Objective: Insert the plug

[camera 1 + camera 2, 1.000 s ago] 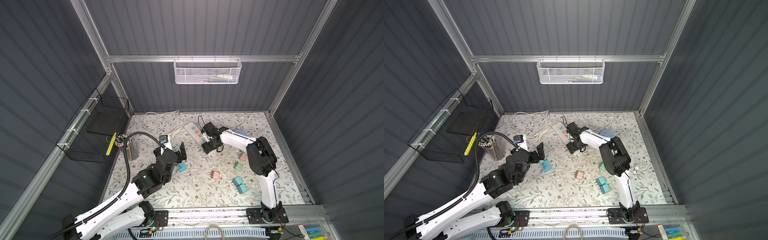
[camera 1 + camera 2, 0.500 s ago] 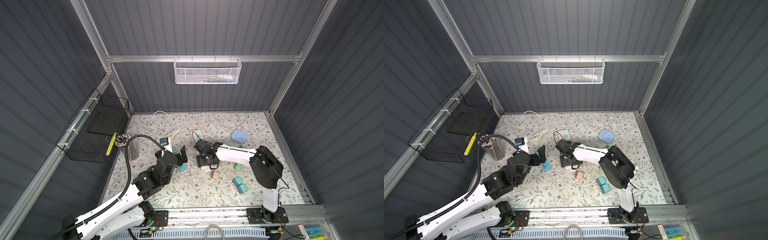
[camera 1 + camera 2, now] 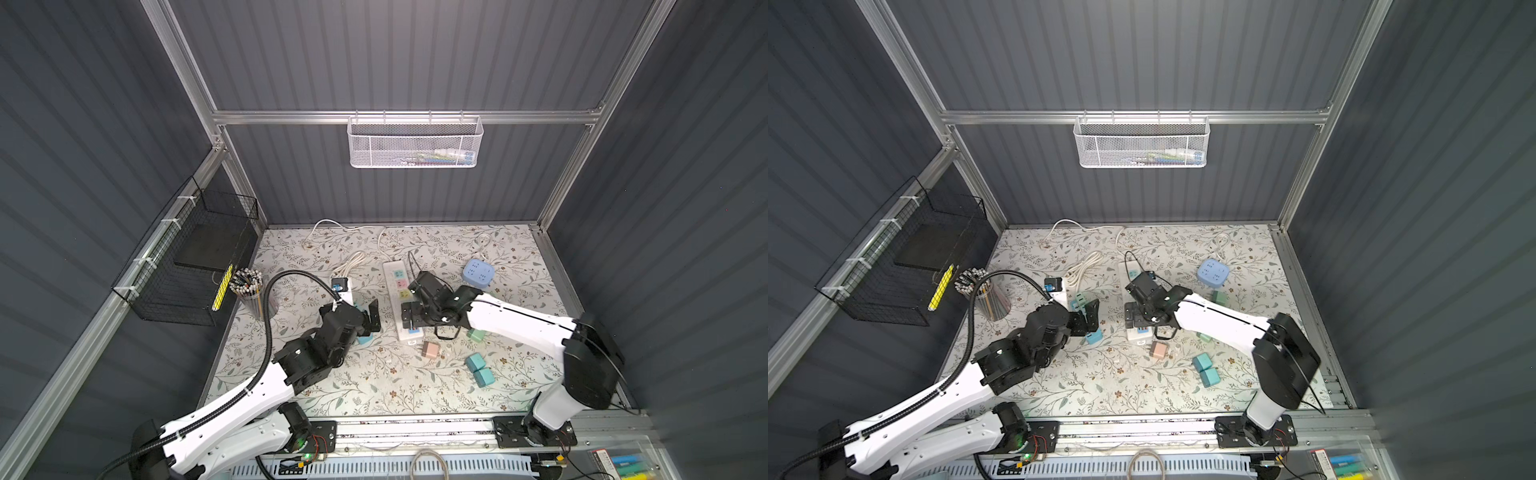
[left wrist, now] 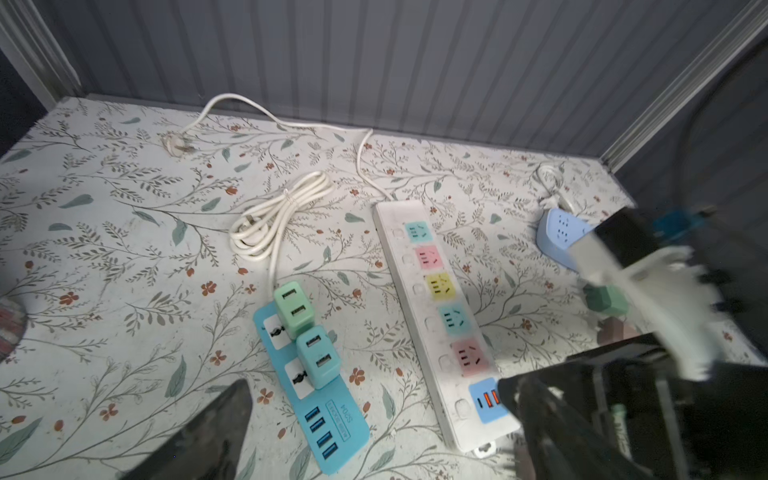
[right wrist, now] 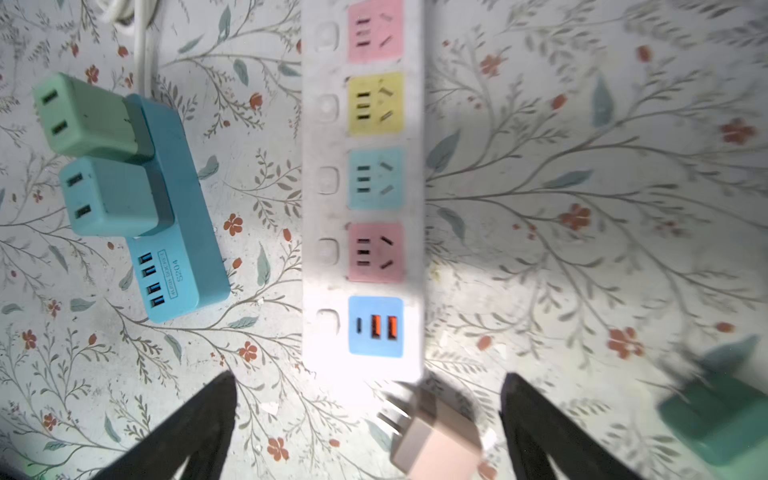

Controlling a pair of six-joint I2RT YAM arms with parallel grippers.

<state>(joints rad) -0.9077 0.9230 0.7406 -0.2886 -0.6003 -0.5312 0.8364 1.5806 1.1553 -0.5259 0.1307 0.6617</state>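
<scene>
Right wrist view: pink plug [image 5: 436, 440] is recorded lying loose on the floral mat [image 5: 582, 124], just past the USB end of the white power strip [image 5: 365, 199], with its prongs turned toward that end. It is flanked by the jaws of the right gripper [image 5: 368, 378], which are spread wide and closed on nothing.

On the left arm's side of the strip a blue power strip [image 5: 183, 232] is marked "S204"; the finer print beside that cannot be read. A green adapter [image 5: 87, 116] and a teal adapter [image 5: 112, 195] are plugged into it. The left gripper [image 3: 369, 319] is held over it, jaws wide and empty.

Farther out on that side of the white strip, a cup [image 3: 253, 299] is packed with pencils, and a black wire basket [image 3: 174, 299] on the wall holds a dark flat item and a yellow one. Behind the strip, a white mesh basket [image 3: 415, 145] is hung on the back rail; its contents cannot be identified.
</scene>
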